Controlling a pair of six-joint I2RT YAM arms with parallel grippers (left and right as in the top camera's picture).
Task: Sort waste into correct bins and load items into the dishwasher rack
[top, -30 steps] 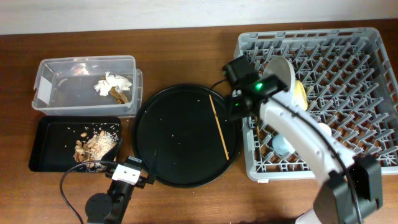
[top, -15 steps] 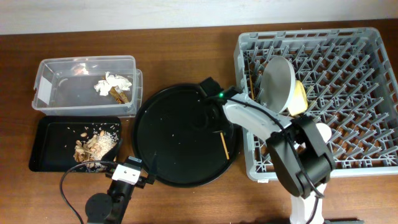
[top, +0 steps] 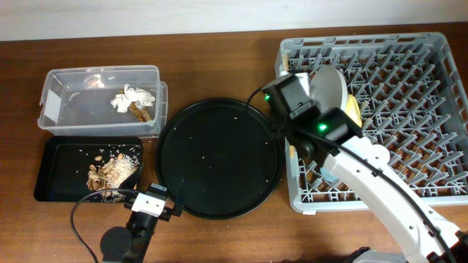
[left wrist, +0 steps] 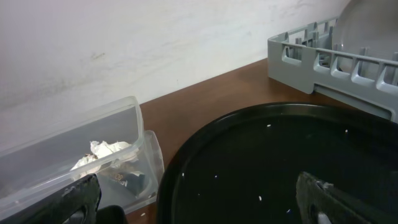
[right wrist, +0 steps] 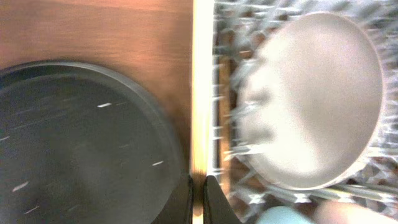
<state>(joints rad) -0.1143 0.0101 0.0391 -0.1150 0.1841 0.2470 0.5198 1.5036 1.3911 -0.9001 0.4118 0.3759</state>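
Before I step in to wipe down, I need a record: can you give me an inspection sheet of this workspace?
Surface: brown wooden table, no spills seen.
Job's things: crumpled white tissue and brown wrapper in clear rectangular plastic tub; rice and food scraps in shallow black rectangular tray; pale grey round plate, small yellow bowl in large grey dishwasher rack.
Clutter: stray rice grains on large round black tray.
Grippers: left gripper jaws open, empty; right gripper jaws shut on thin wooden chopstick.
Cables: black cable beside left arm base.
Surroundings: white wall.
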